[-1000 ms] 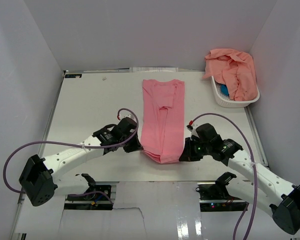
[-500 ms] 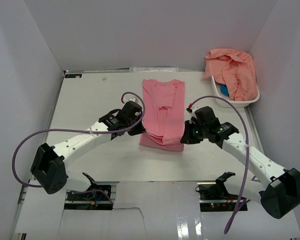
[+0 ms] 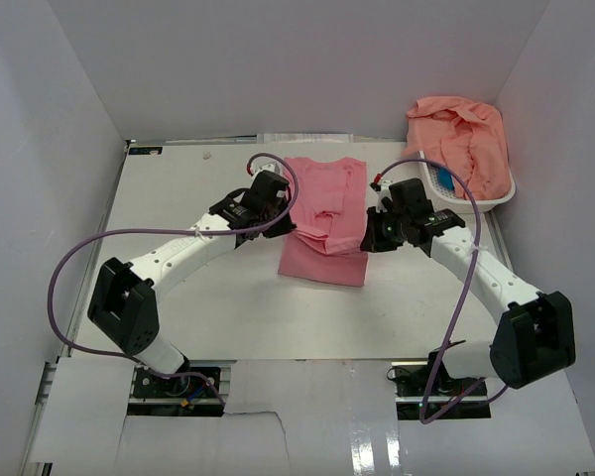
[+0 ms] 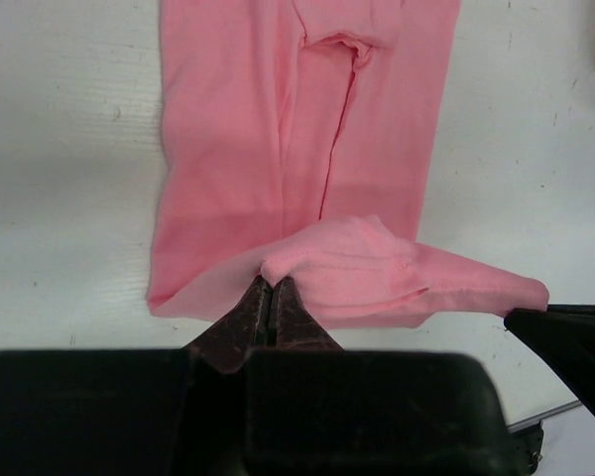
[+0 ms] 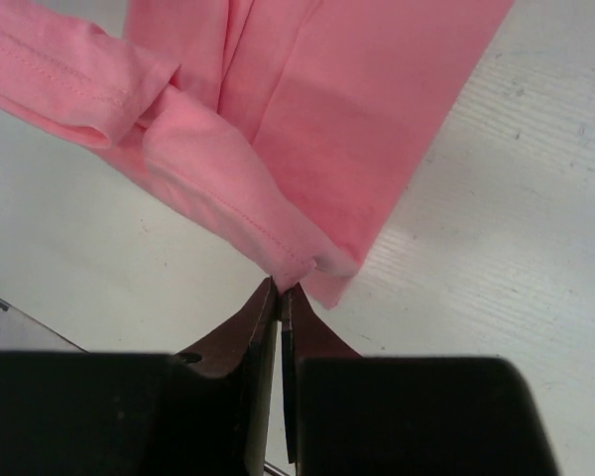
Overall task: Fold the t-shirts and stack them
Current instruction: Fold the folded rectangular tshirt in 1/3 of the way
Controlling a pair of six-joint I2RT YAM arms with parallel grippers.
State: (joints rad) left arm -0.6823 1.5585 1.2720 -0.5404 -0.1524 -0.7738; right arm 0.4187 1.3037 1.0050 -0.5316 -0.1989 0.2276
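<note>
Where the long pink t-shirt [image 3: 322, 213] lies flat on the desk [image 3: 178, 198], left of the white basket [image 3: 456, 206], its near hem is lifted and doubled back over the body. Left tool [image 4: 271, 294]: jaws pressed together on the hem corner farther from the basket, cloth bunched at the tips. Right tool [image 5: 279, 294]: jaws together at the corner nearer the basket; it seems pinched, though the cloth barely reaches the tips. Hem hangs slack between both. Heap of salmon t-shirts [image 3: 461, 134] fills the basket, spilling over its far rim.
</note>
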